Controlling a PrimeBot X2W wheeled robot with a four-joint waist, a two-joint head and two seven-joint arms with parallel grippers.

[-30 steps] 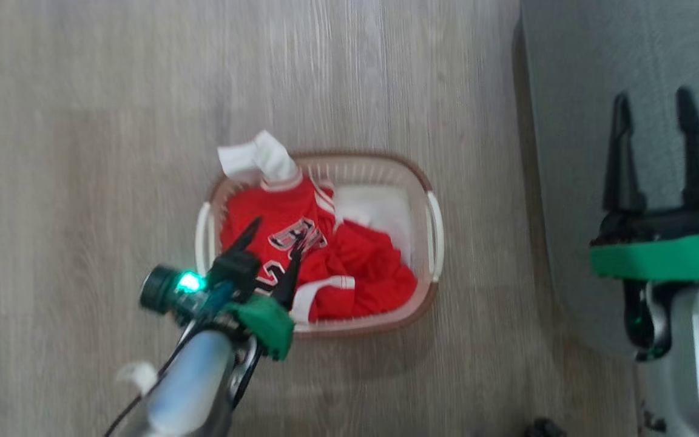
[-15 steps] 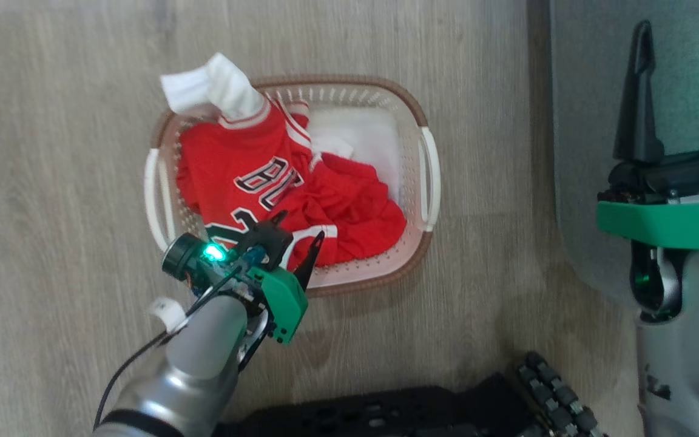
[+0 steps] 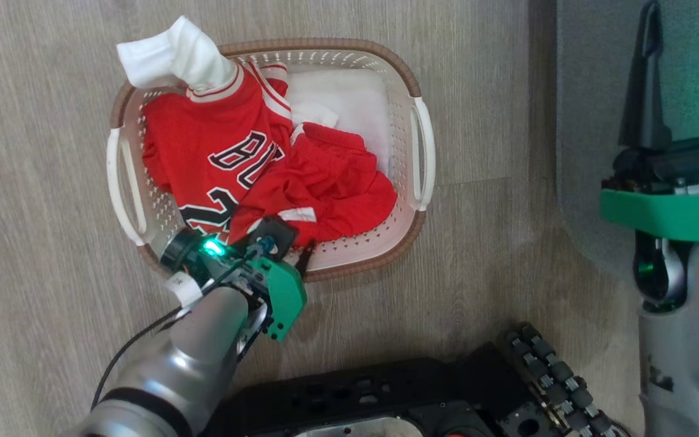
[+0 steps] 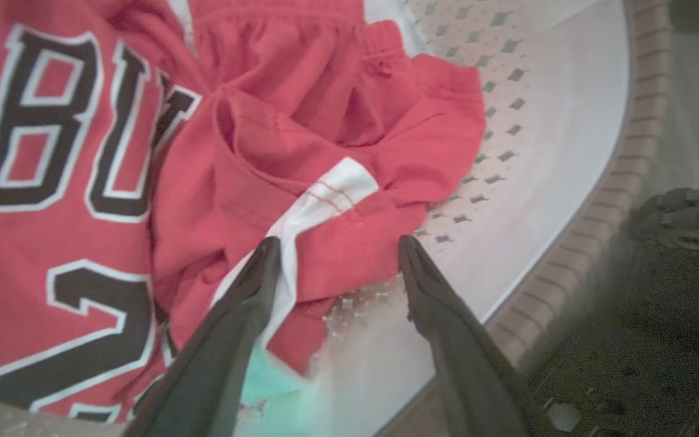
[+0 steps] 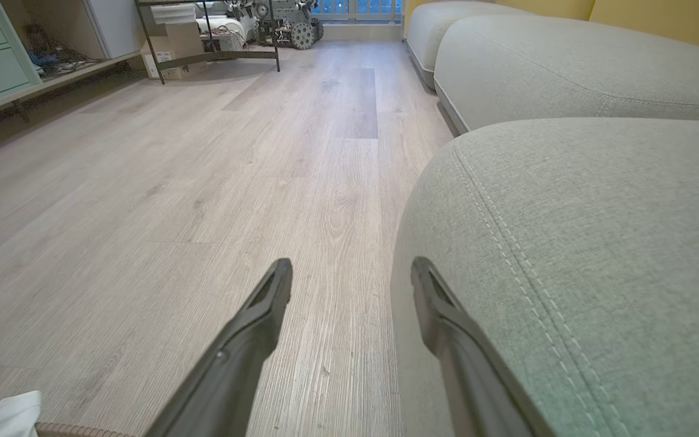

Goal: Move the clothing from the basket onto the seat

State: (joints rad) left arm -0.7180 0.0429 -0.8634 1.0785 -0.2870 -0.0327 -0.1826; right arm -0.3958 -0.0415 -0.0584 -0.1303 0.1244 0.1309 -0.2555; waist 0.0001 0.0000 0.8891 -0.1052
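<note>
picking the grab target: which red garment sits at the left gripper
The plain shorts, white-trimmed, at the left gripper; the lettered jersey lies off to one side.

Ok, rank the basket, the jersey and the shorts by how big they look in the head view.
1. basket
2. jersey
3. shorts, only slightly smaller-looking than the jersey; both lie crumpled and overlapping, so that order is unsure.

On the chest of the red jersey (image 3: pixel 216 145) I can read the black letters "BU" with a white outline. Below them stands the digit "2" in the same style. The rest of the word and of the number is covered by the red shorts (image 3: pixel 325 188) lying over it.
</note>
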